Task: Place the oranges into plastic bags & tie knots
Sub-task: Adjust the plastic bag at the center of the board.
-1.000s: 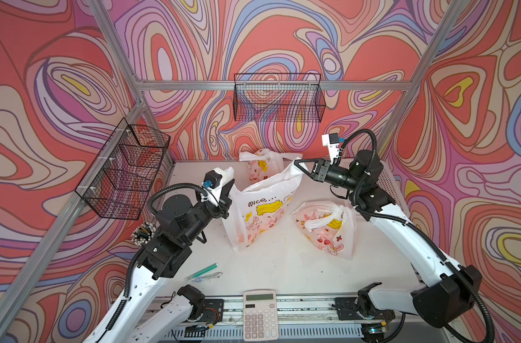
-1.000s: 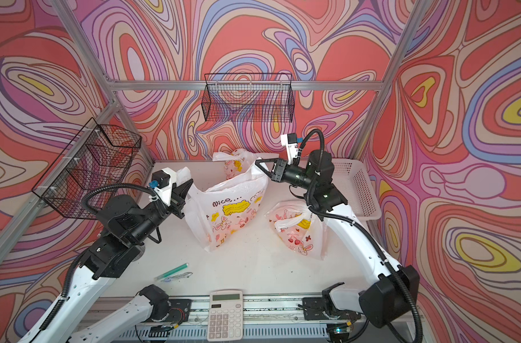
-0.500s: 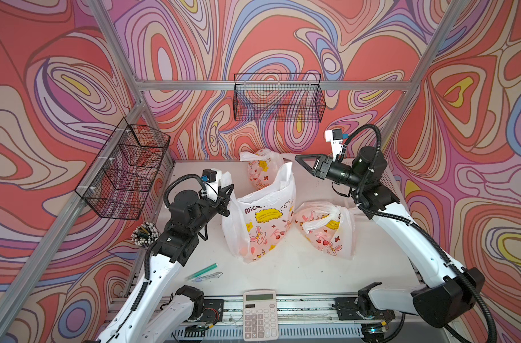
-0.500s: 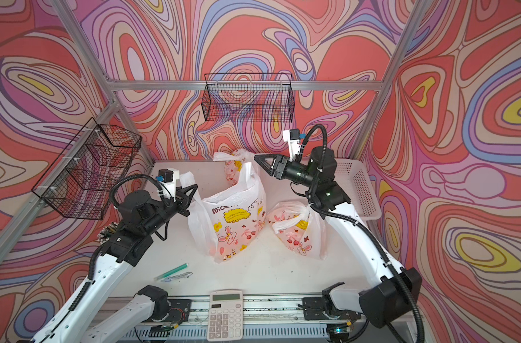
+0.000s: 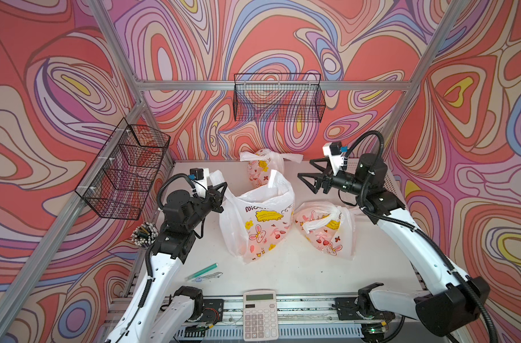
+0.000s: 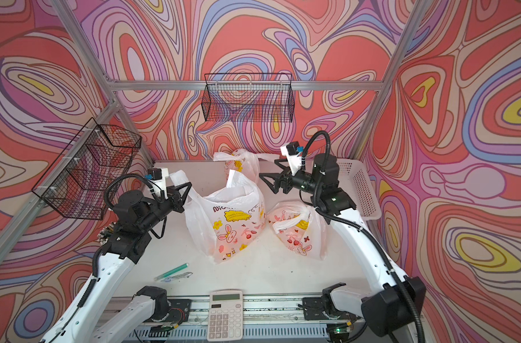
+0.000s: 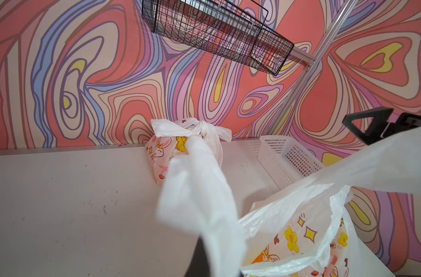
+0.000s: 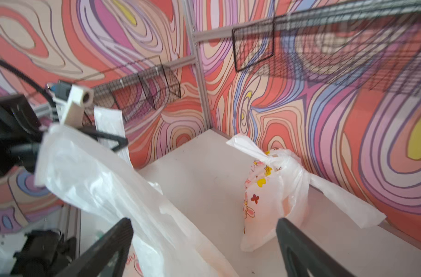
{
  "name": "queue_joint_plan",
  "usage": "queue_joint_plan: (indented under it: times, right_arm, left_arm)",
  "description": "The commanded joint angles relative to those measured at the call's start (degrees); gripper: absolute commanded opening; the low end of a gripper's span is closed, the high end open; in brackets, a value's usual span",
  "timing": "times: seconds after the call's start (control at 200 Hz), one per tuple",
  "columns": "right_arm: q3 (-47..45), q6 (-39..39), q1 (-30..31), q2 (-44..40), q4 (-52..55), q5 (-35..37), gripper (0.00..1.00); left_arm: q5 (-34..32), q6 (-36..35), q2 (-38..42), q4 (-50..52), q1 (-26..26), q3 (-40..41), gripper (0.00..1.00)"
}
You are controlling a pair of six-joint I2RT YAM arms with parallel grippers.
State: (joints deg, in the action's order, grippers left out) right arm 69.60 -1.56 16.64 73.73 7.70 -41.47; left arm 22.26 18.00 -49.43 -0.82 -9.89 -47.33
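Left gripper [image 5: 222, 190] pinching open bag [image 5: 259, 219] by handle; right gripper [image 5: 304, 168] wide — nearby, apart

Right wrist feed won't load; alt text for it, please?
The right gripper hangs above the table, jaws wide open and empty, facing a knotted bag by the back wall. Beside it, the left gripper holds up one handle of the untied bag.

A knotted bag [image 7: 160, 153] sits on the tabletop [image 7: 72, 203] against the wall [image 7: 108, 72]; a blurred white handle [image 7: 200, 203] crosses it, beside an open bag [image 7: 300, 239].
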Motion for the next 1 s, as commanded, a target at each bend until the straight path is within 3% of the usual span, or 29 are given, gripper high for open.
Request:
queue_joint_plan:
  times: [0.0,0.18,0.521,0.791,0.876,0.997]
  right_arm:
    - [-0.2,-15.1,0.0,3.6,1.4,-7.2,0.98]
    - [2.4,-19.2,0.8,9.9,-0.5,-13.4,0.98]
    - [9.9,-22.9,6.1,19.7,0.0,-16.1,0.98]
    - [13.2,-18.9,10.9,25.4,-5.9,-18.8,0.98]
    - [15.1,-18.2,12.1,26.8,-5.9,-18.6,0.92]
    - [15.6,-15.2,12.4,29.2,-8.5,-19.0,0.72]
  left_arm:
    - [1.4,1.2,0.5,-2.2,0.5,0.7,0.00]
    - [1.5,1.1,0.4,-1.9,0.7,0.4,0.00]
    - [1.8,1.4,0.3,-1.9,0.7,0.6,0.00]
    - [3.0,1.7,-0.1,-3.0,0.7,0.9,0.00]
    - [3.0,1.8,0.0,-3.3,0.7,1.2,0.00]
    - [3.7,1.8,0.5,-3.7,0.7,1.6,0.00]
